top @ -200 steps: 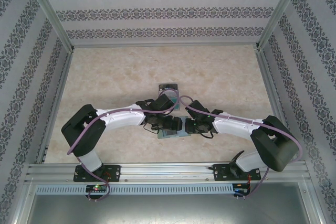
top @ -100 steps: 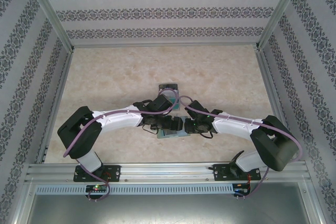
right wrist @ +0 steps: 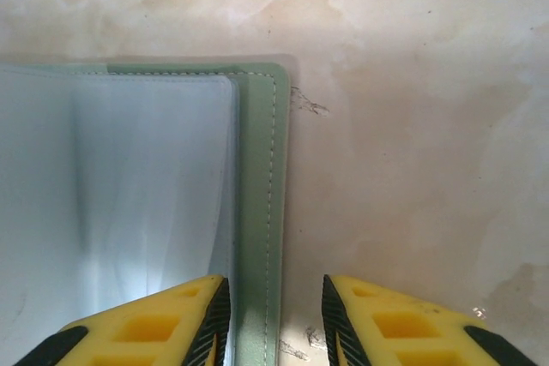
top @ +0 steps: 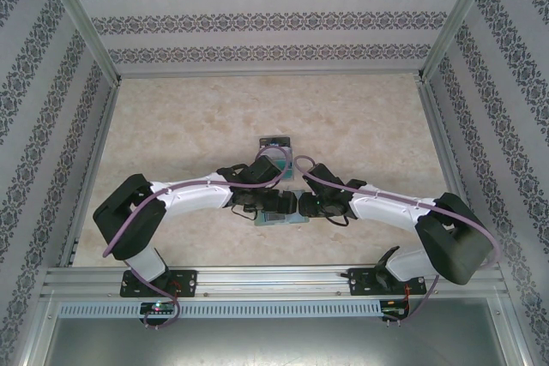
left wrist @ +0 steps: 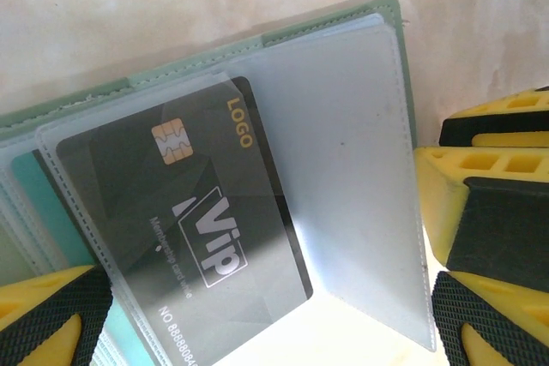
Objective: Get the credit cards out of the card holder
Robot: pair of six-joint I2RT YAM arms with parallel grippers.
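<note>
Since the card holder [right wrist: 257,212] needs steadying, my parted right gripper [right wrist: 274,302] straddles its edge; my left gripper [left wrist: 266,323] gapes over the credit cards [left wrist: 206,229].

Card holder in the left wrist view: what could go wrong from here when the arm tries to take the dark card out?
1. The dark VIP card sits inside a clear sleeve; the open left gripper may pinch sleeve and card together and lift the whole card holder.
2. The right gripper straddles the holder's edge with its jaws apart, so the holder might slide when the card is pulled.
</note>
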